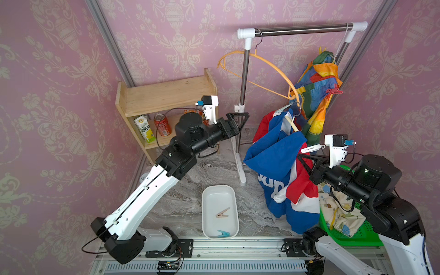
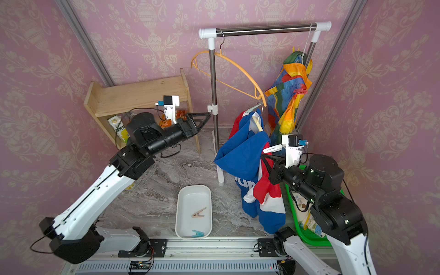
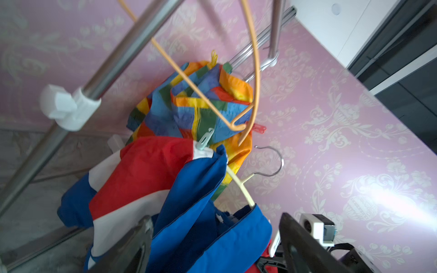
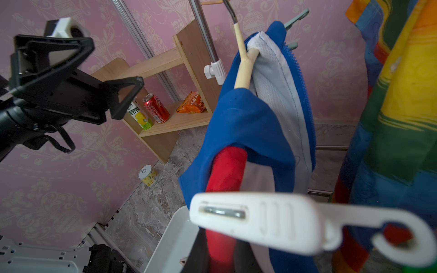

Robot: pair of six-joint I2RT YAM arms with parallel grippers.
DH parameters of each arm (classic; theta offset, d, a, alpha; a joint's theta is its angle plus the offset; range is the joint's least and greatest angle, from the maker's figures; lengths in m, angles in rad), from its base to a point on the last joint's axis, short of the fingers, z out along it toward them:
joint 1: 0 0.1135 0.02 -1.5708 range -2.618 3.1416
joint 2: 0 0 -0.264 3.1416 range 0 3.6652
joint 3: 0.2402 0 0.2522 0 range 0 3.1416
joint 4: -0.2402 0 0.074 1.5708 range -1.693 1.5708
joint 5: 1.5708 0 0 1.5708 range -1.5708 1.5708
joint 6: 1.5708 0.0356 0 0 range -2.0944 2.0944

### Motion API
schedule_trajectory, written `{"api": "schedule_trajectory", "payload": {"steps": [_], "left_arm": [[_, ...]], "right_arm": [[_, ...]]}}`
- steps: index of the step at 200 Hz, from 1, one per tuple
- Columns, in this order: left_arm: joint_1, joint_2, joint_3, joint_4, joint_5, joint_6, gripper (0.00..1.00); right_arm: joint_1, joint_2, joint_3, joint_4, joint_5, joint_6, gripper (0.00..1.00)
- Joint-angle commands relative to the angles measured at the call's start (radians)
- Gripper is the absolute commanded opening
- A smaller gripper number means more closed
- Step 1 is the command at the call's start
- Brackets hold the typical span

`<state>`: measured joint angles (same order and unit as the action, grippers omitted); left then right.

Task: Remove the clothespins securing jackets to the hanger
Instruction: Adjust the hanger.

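Jaws of your left gripper point(image 4: 116, 63) stand well apart with nothing between them; the gripper is raised left of the steel clothes rack point(image 1: 244, 78) and in front of the wooden shelf point(image 1: 164, 95). Your right gripper point(image 1: 304, 160), at near right, has its jaws drawn together on a red fold of the blue, red and white jacket point(image 1: 273, 154). That jacket sits on a cream plastic hanger point(image 4: 246, 68) whose metal hook is clear of the rail. A white plastic clothespin point(image 4: 260, 219) lies just above the right gripper, against the same jacket; whether it is clipped on, you cannot tell. A pale green clothespin point(image 3: 205, 140) grips the jacket's upper edge. The rainbow patchwork jacket point(image 1: 316, 90) hangs at the rack's right end with a red clothespin point(image 1: 333, 91) on it. The white oblong plastic tray point(image 1: 214, 197), near centre, holds a beige-pink clothespin point(image 1: 222, 212) and a teal-blue clothespin point(image 1: 223, 234).
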<state>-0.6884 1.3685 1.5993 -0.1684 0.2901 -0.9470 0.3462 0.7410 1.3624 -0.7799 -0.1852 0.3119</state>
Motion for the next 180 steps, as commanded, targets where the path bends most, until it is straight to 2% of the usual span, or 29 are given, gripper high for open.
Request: {"api": "schedule_trajectory", "payload": {"steps": [1, 27, 62, 98, 133, 180], "left_arm": [[-0.037, 0.007, 0.020, 0.090, 0.088, -0.102, 0.89], [-0.057, 0.065, 0.011, 0.195, 0.113, -0.156, 0.89], [-0.072, 0.152, 0.037, 0.281, 0.156, -0.214, 0.87], [-0.077, 0.220, 0.082, 0.270, 0.177, -0.208, 0.82], [-0.078, 0.288, 0.151, 0.257, 0.205, -0.207, 0.78], [-0.080, 0.305, 0.178, 0.205, 0.179, -0.157, 0.70]], "right_arm": [[0.006, -0.042, -0.058, 0.127, 0.017, 0.007, 0.00], [0.012, -0.061, -0.119, 0.186, 0.000, 0.036, 0.00], [0.027, -0.030, -0.097, 0.186, -0.006, 0.005, 0.00], [0.057, 0.029, -0.069, 0.239, -0.022, -0.003, 0.00], [0.096, 0.102, -0.017, 0.250, -0.007, -0.068, 0.00], [0.109, 0.154, 0.016, 0.281, -0.002, -0.103, 0.00]]}}
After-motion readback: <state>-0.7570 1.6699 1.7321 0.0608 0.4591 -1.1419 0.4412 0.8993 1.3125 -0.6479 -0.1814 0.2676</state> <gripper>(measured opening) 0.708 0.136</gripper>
